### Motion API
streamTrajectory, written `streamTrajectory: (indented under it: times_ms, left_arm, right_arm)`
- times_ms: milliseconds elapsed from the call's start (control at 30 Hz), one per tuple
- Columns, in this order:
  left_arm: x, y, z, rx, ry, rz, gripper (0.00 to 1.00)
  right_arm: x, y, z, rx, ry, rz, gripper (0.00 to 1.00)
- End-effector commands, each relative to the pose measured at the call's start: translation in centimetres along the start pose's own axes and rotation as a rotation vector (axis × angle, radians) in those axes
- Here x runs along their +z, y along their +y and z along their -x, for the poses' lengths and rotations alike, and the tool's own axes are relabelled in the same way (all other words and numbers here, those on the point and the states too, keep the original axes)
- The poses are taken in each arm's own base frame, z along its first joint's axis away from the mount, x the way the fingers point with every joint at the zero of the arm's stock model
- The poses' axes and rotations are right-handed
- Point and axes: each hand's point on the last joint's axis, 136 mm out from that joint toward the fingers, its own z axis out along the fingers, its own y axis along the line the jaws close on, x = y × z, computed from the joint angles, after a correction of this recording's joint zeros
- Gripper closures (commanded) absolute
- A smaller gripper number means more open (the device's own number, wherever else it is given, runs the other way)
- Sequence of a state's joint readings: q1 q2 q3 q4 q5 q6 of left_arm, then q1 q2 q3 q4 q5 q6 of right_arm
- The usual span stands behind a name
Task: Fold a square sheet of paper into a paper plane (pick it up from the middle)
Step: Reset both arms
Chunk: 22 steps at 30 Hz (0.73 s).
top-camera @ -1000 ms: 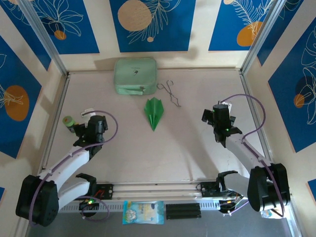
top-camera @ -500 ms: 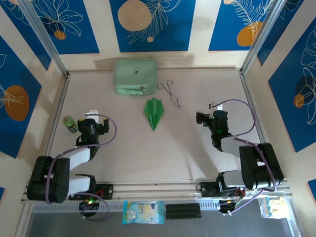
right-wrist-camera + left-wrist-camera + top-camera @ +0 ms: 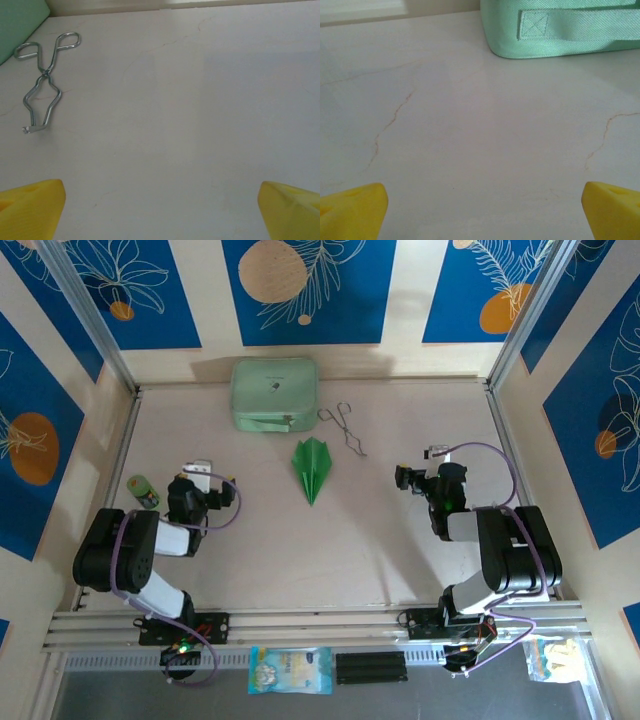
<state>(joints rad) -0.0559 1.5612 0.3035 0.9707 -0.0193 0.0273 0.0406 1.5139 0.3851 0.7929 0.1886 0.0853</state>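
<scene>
Lying folded at the middle of the table (image 3: 390, 550), the paper plane (image 3: 312, 468) points toward the arms, near the wire tongs (image 3: 343, 428). Well apart from it, the left gripper (image 3: 481, 210) and right gripper (image 3: 160, 210) gape wide, empty. A careless arm sweep could knock the light plane askew.

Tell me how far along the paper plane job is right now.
Done: the paper plane lies on the table folded into a pointed dart, close to the wire tongs but not touching them. In hand: nothing. The left tool and right tool are both open over bare table, well away from the plane. Left: apparently nothing, judging by the finished dart.
</scene>
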Motion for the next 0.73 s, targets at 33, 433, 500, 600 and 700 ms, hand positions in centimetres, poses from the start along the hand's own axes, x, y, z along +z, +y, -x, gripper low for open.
streamTrajectory:
  times_ms: [33,433,500,600,700]
  left_arm:
    - [1.01,0.87,2.31,-0.008,-0.040,0.033,0.00]
    - [1.26,-0.08,2.33,0.014,-0.027,-0.020,0.01]
    - [1.45,-0.08,2.31,0.016,-0.019,-0.021,0.01]
    - [1.46,-0.05,2.30,0.015,-0.016,-0.020,0.01]
    - [1.31,-0.08,2.29,0.014,-0.023,-0.021,0.01]
  right_arm:
    - [0.31,0.14,1.46,0.015,-0.040,0.030,0.01]
    - [0.33,-0.09,1.43,0.031,-0.034,0.040,0.01]
    - [0.35,-0.10,1.46,0.032,-0.034,0.039,0.01]
    - [0.36,-0.09,1.43,0.032,-0.033,0.040,0.01]
    - [0.34,-0.09,1.45,0.032,-0.034,0.040,0.01]
